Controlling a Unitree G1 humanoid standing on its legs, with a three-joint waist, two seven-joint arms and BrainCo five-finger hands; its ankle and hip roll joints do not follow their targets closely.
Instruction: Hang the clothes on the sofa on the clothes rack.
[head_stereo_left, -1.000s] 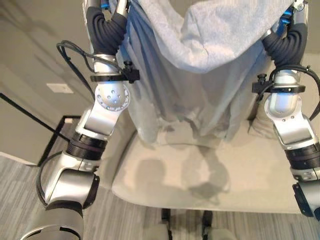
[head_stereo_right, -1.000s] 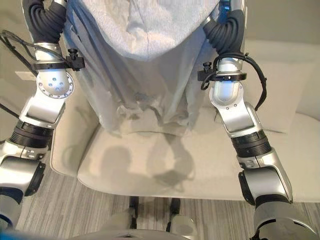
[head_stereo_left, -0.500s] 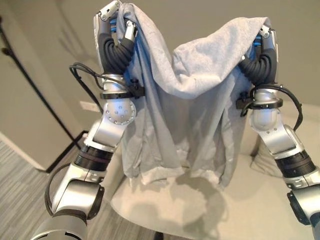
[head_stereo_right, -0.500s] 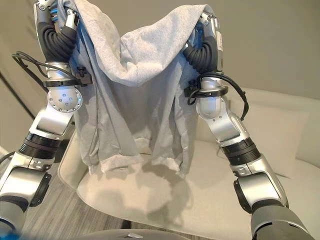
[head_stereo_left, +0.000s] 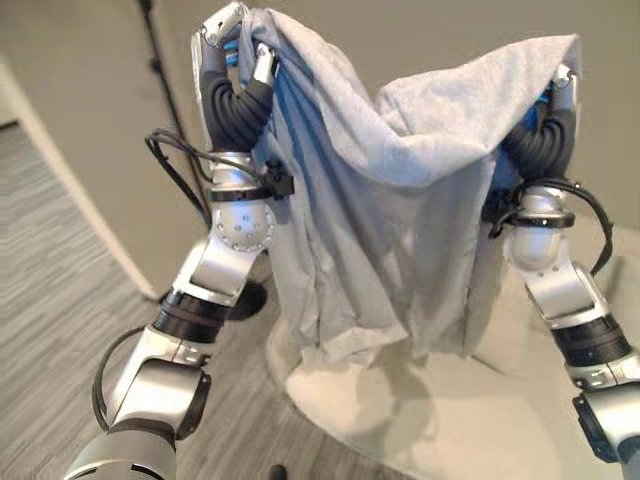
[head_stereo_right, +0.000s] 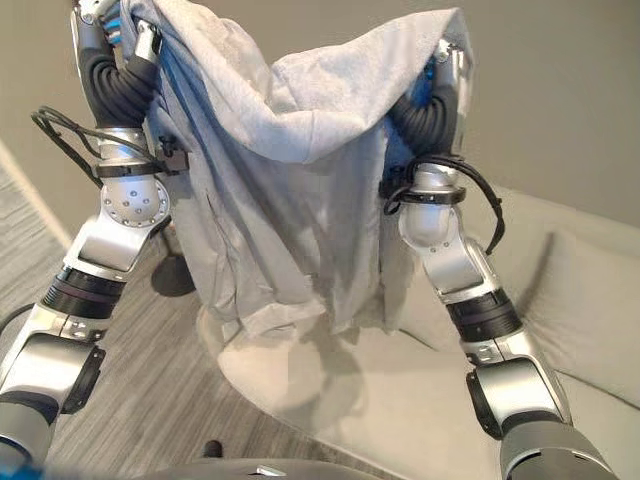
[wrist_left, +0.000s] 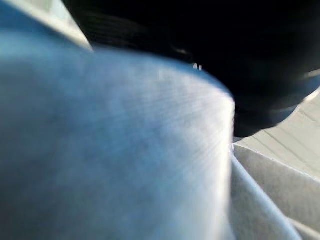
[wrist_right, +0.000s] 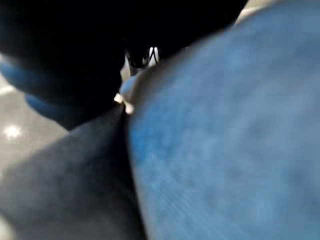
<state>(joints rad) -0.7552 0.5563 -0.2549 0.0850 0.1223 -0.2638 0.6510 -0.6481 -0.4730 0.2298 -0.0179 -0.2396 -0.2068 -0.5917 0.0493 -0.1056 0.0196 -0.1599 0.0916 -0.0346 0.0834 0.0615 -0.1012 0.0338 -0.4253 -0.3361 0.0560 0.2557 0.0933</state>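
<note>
**Both hands up, grey garment spread between them**

Left hand (head_stereo_left: 232, 30) raised high, fingers buried in cloth; gripping it. Right hand (head_stereo_left: 562, 85) raised likewise, covered by fabric, also gripping it. Draped over and between both hands: the grey garment (head_stereo_left: 400, 220), sagging in the middle, hem hanging free below the wrists. Beneath the hem, well apart from it: the pale sofa (head_stereo_right: 400, 400). Beyond the left hand: a dark rack pole (head_stereo_left: 165, 60).

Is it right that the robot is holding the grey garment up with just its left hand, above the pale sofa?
Not quite: both hands hold it up. In the left eye view the grey garment hangs between the left hand and the right hand, above the pale sofa.
</note>
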